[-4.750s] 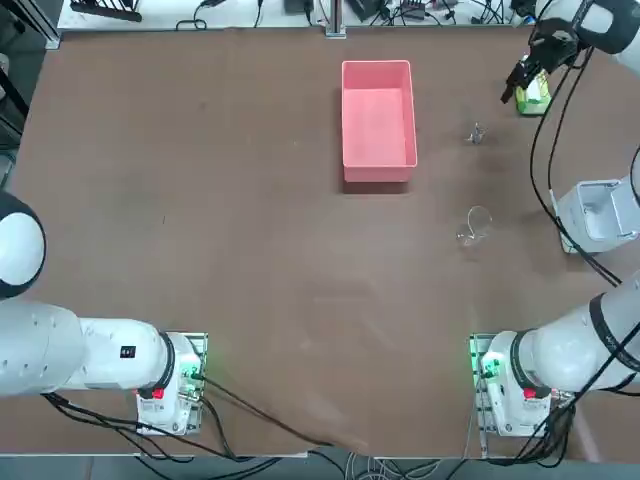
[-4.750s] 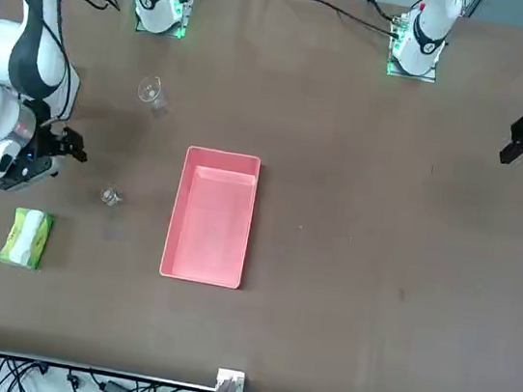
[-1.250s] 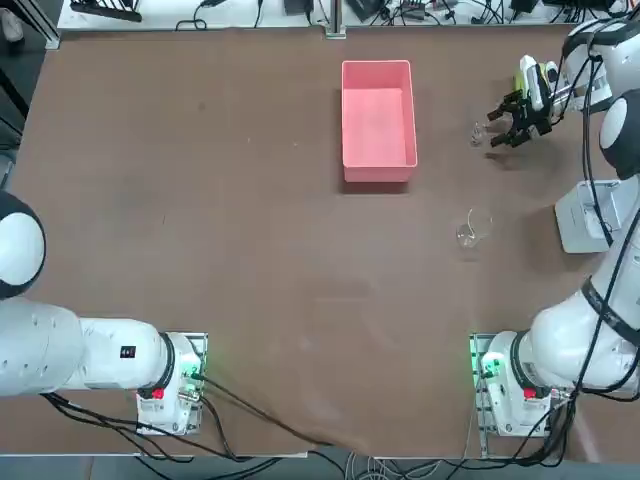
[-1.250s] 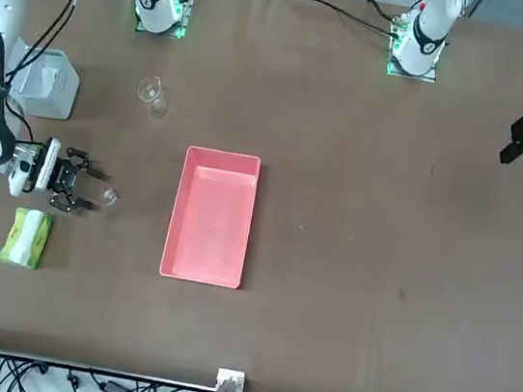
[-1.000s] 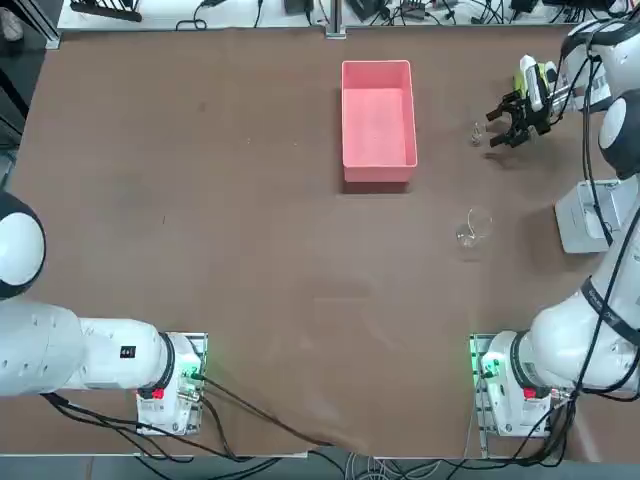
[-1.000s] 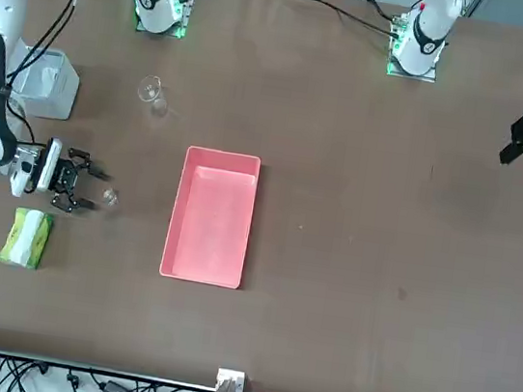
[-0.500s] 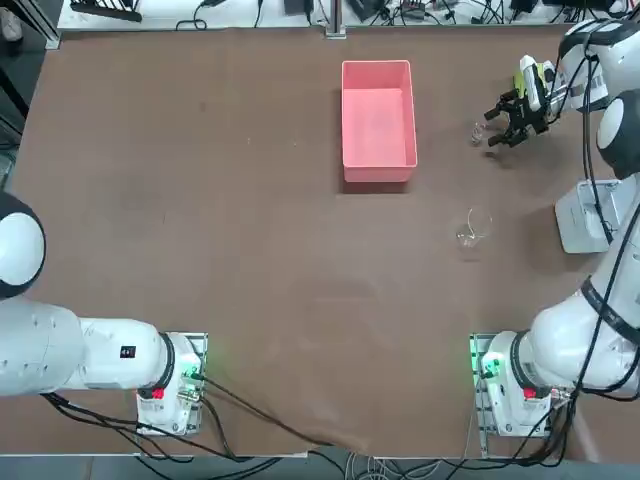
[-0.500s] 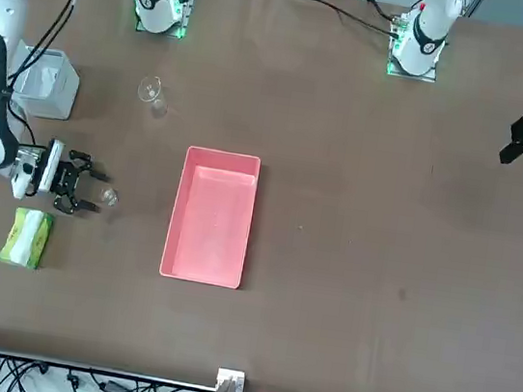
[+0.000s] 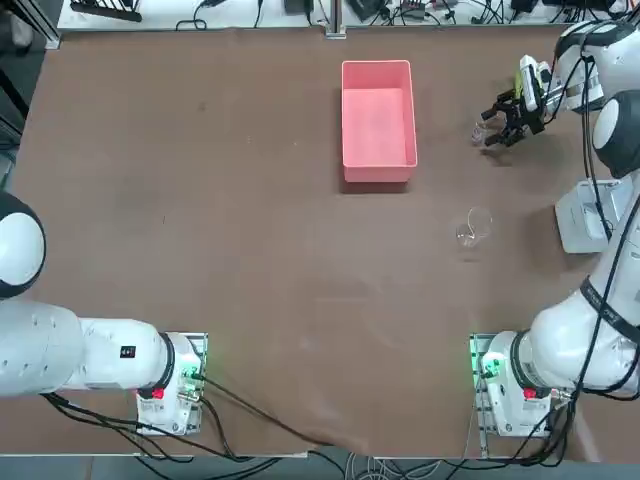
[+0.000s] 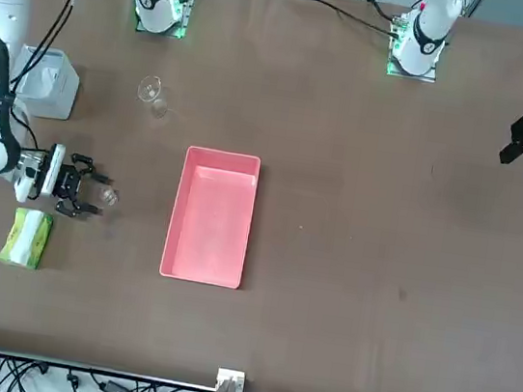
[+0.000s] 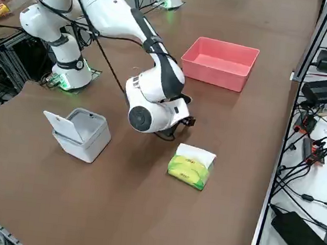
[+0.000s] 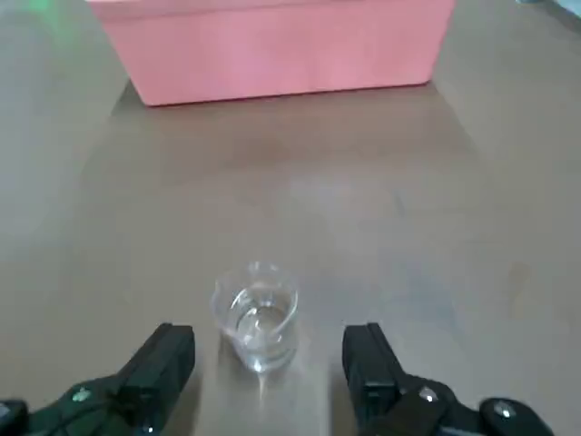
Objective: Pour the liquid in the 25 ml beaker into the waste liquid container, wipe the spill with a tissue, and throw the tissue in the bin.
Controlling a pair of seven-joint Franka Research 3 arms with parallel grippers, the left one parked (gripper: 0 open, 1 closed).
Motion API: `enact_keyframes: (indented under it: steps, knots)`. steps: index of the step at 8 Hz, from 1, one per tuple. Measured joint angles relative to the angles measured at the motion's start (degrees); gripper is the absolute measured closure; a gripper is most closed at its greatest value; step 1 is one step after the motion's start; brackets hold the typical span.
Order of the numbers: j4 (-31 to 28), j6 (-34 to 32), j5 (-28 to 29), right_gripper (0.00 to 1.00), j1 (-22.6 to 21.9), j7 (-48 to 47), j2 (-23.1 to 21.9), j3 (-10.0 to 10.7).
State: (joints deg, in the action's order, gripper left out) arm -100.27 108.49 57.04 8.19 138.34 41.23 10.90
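Right hand (image 12: 263, 363): low over the worktop near its far right corner, black fingers spread wide and holding nothing; in the right side view the wrist housing covers the fingers.
Tiny clear glass 25 ml beaker (image 12: 257, 317): upright on the worktop, just ahead of the fingertips and in line with the gap between them, touching neither; in the top view (image 9: 481, 127) it is only a faint glint just beside the hand (image 9: 497, 124), and in the right side view the arm hides it.
Beaker contents: a little clear liquid at the bottom, hard to make out against the glass.
Light grey boxy plastic bin (image 11: 81, 133): by the right edge of the worktop, nearer the robot than the hand, lid tipped up; partly covered by the arm in the top view (image 9: 582, 222).
Larger clear glass beaker (image 9: 474, 226): upright, well apart from the hand, between the arm's base and the small beaker; nearly see-through.
Yellow-green tissue pack (image 11: 190, 166): soft, glossy wrapper with a white tissue (image 11: 197, 154) showing on top, near the far right corner, just beside the hand; in the top view only a sliver shows behind the wrist.
Pink rectangular plastic waste liquid container (image 9: 378, 121): smooth upright walls, inside looks empty, towards the far edge near its middle, past the small beaker from the hand; cut off in the wrist view (image 12: 272, 50).
Brown worktop (image 9: 250, 220): matte, flat, slightly mottled.
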Motion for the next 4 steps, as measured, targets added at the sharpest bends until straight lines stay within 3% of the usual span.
enact_keyframes:
  steps: [4]
  knots:
    - [0.17, 0.02, 0.72, 0.0, -1.05, 0.01, 0.57, -0.04]
